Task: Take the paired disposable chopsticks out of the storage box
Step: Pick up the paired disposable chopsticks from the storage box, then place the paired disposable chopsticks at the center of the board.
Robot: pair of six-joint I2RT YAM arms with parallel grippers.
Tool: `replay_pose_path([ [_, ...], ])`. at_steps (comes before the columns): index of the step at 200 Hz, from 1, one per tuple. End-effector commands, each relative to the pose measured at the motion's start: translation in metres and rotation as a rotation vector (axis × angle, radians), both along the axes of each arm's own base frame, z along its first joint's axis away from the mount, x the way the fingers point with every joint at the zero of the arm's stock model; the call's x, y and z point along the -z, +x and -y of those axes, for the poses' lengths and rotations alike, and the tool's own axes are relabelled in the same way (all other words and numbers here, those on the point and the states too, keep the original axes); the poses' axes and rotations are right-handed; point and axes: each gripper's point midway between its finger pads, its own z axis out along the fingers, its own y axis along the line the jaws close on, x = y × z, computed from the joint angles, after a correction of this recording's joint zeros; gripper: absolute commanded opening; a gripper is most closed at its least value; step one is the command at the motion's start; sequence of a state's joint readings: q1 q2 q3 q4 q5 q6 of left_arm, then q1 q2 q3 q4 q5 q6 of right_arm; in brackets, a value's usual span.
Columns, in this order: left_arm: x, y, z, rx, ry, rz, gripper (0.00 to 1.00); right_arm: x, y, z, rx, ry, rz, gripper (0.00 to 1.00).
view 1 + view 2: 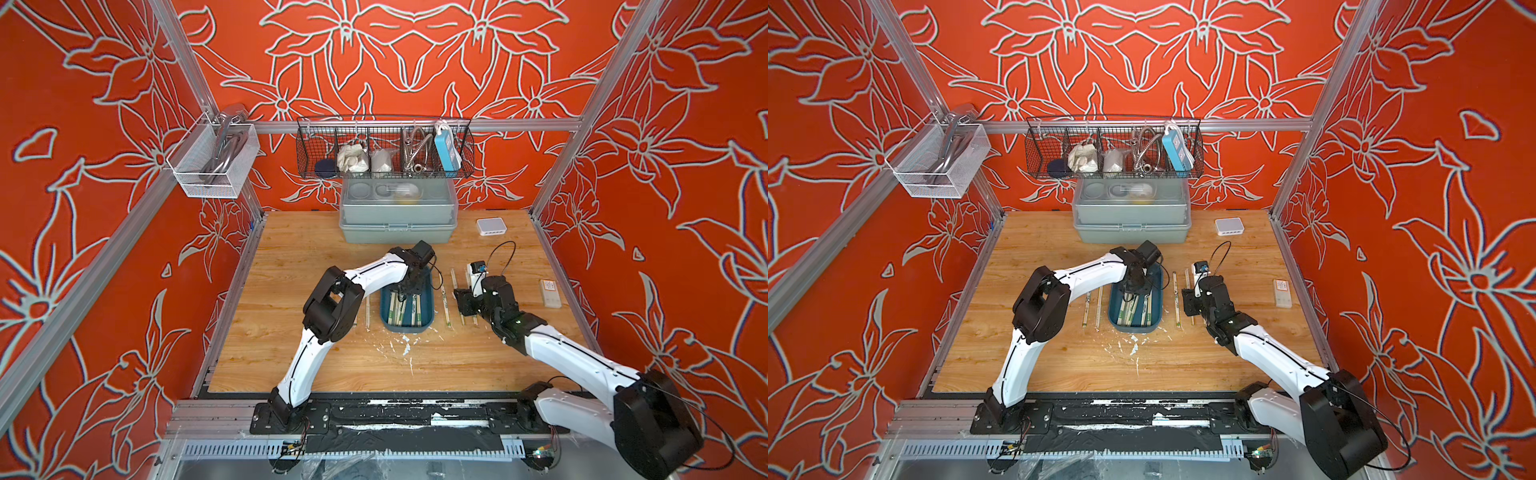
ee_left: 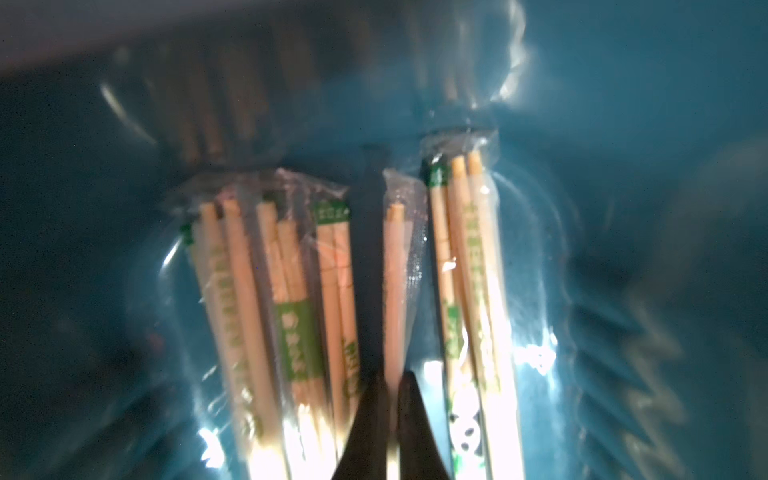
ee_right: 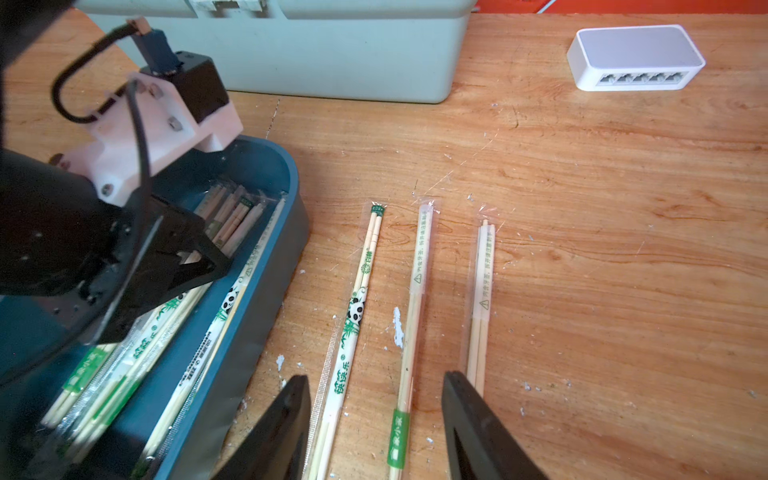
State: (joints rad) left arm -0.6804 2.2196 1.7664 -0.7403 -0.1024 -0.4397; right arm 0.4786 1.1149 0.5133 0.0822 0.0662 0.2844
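The storage box stands near the middle of the desk, with its long sides running from the front edge toward the back edge. A number of paired disposable chopsticks are stacked lengthwise inside it, in clear wrappers printed in green.

The left hand is lowered into the box. Its fingers are pressed almost together on one wrapped pair, which is pinched between the black tips. The other pairs lie on either side of it on the blue floor.

Three wrapped pairs are laid side by side on the desk between the box and the right edge. Two further pairs are laid on the desk on the box's other side, toward the left edge, partly hidden by the left arm.

The right hand is held above the three wrapped pairs. Its fingers are parted to a moderate width and nothing is gripped between them.

White flecks are scattered on the desk between the box and the front edge. A grey-green lidded box is set against the back edge, and a white network switch is placed near the back right corner. A small white packet lies close to the right edge. A black wire basket is hung on the rail above the back edge.
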Motion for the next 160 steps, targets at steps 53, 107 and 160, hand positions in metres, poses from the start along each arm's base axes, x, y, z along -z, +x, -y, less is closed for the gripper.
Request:
replay_pose_path([
  [53,-0.064,0.0,-0.005,-0.024,-0.097,0.086,0.01,-0.011,0.005,0.0,0.021,-0.004,0.022,0.62],
  [107,-0.096,-0.003,-0.023,-0.039,-0.133,0.112,0.01,-0.019,-0.002,-0.012,-0.061,0.05,0.078,0.81],
  [160,-0.119,-0.014,-0.06,-0.073,-0.136,0.136,0.02,-0.029,-0.01,-0.026,-0.148,0.111,0.124,0.84],
])
